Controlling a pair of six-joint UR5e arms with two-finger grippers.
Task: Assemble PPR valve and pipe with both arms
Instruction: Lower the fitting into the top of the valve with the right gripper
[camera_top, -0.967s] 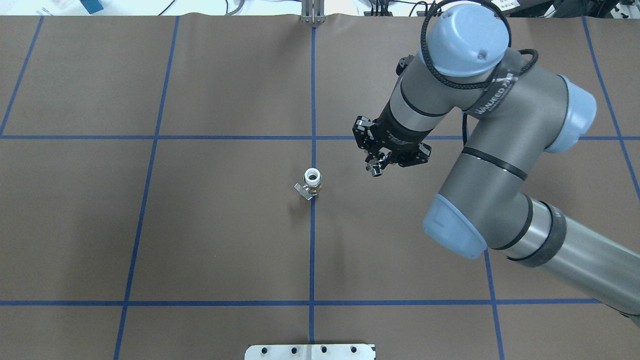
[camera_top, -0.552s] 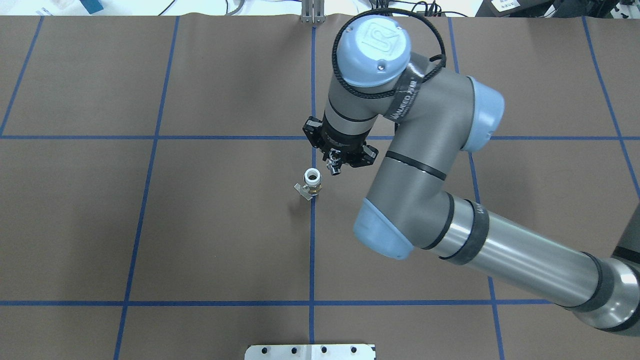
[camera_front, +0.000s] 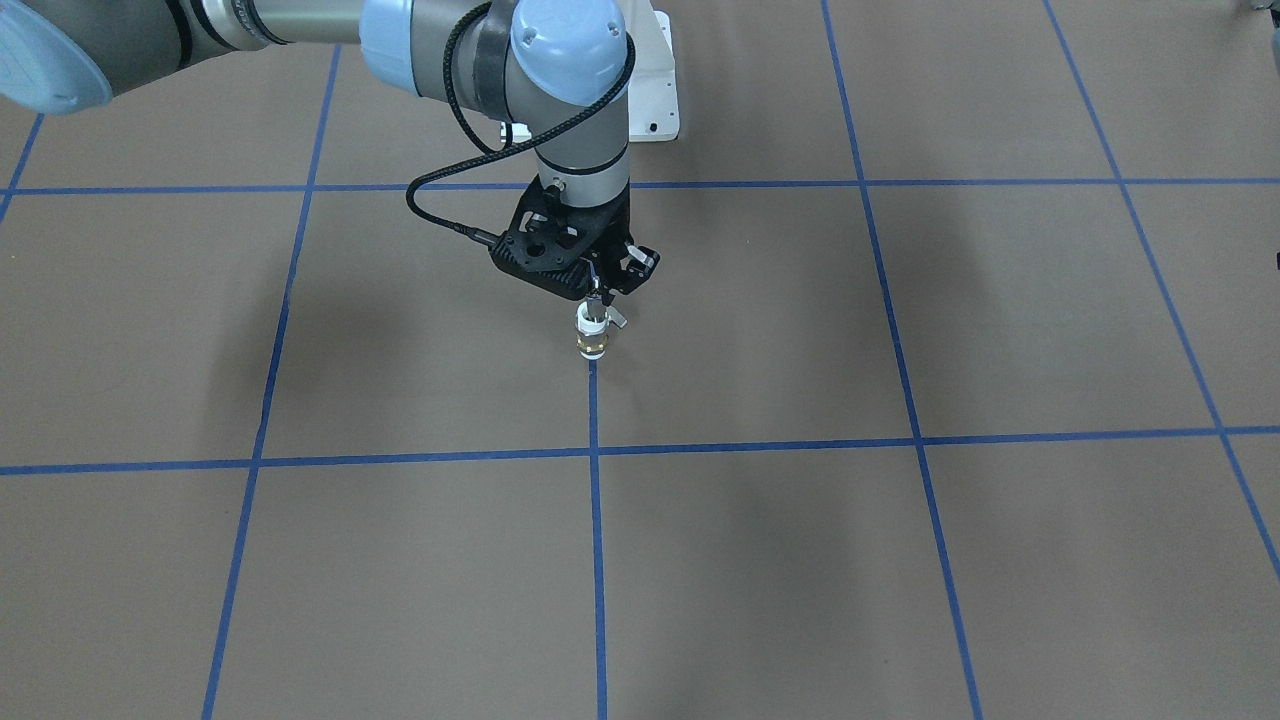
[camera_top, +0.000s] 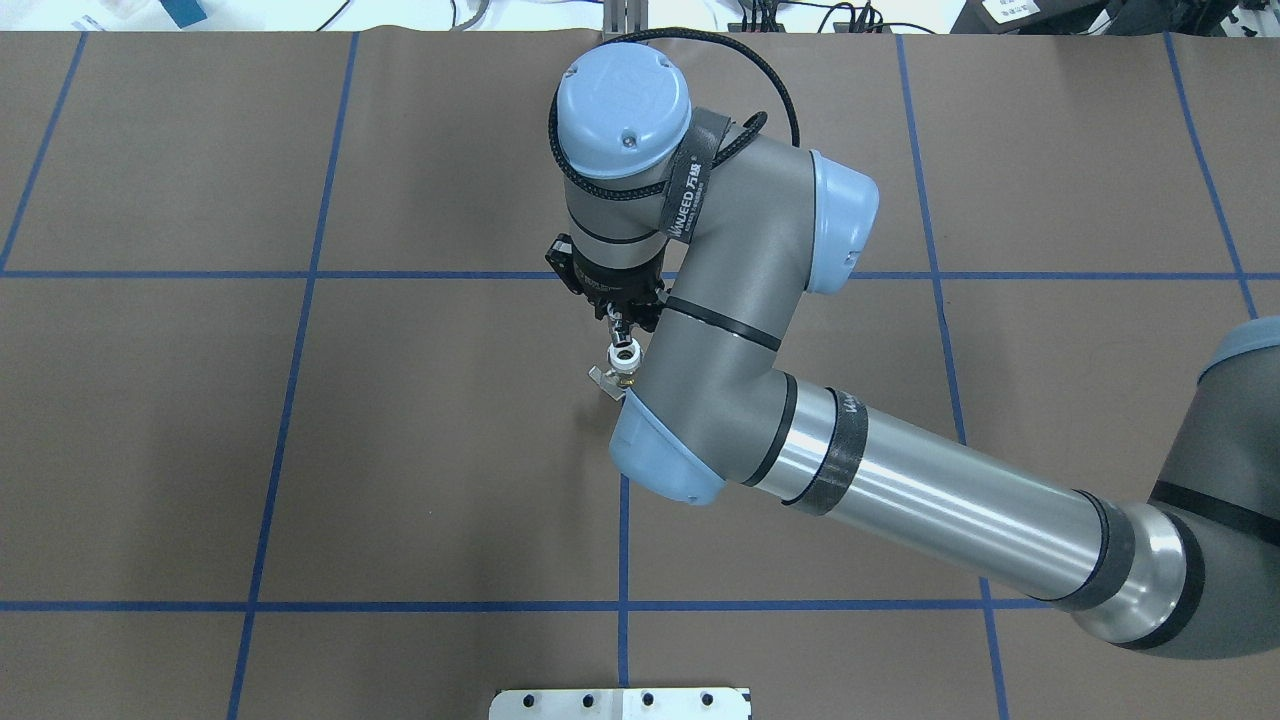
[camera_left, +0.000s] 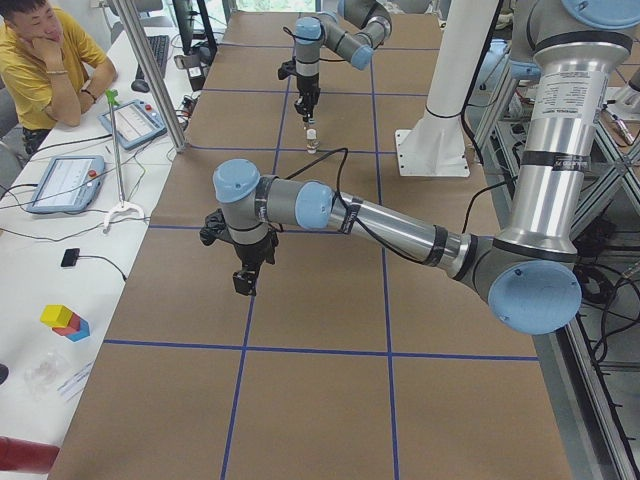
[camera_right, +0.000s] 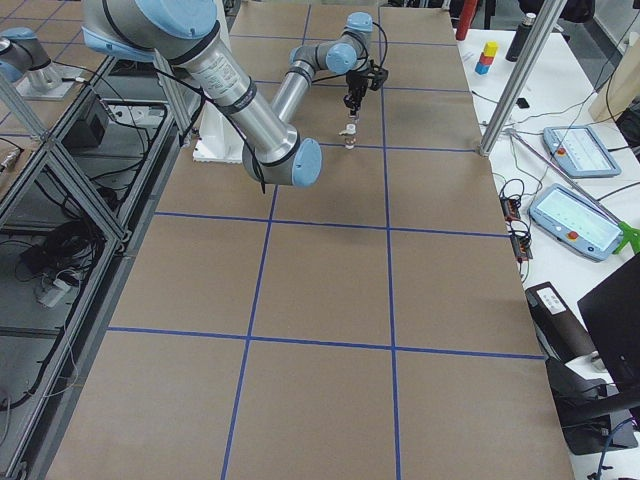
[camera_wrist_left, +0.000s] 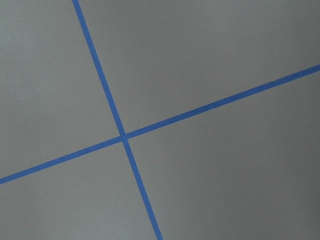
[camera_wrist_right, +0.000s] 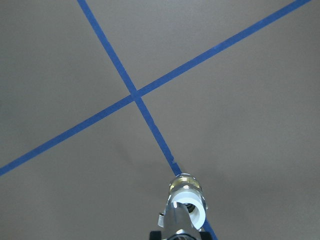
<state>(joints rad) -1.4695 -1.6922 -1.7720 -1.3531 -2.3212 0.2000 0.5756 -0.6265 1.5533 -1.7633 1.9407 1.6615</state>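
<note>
Overhead exterior view, centre of frame: your right arm reaches in from the lower right and bends over the PPR valve. The valve stands upright on the brown table, right on the vertical blue tape line. Its white mouth faces up and its grey lever pokes out to the left.

The right gripper hangs directly above it, fingers clenched on the pipe. In the right wrist view, at the bottom edge of the frame, that silvery stub points straight down at the valve's white ring. Whether the pipe's tip touches the mouth or sits just over it, I can't quite tell from here.

Look at the black strap round the arm, upper middle: white lettering, something like "WANJEED".

Now the exterior left view: your left arm stretches across mid-frame. The left gripper points down over the table at centre left, well apart from the valve. Open or clenched, you can't tell from this angle.
</note>
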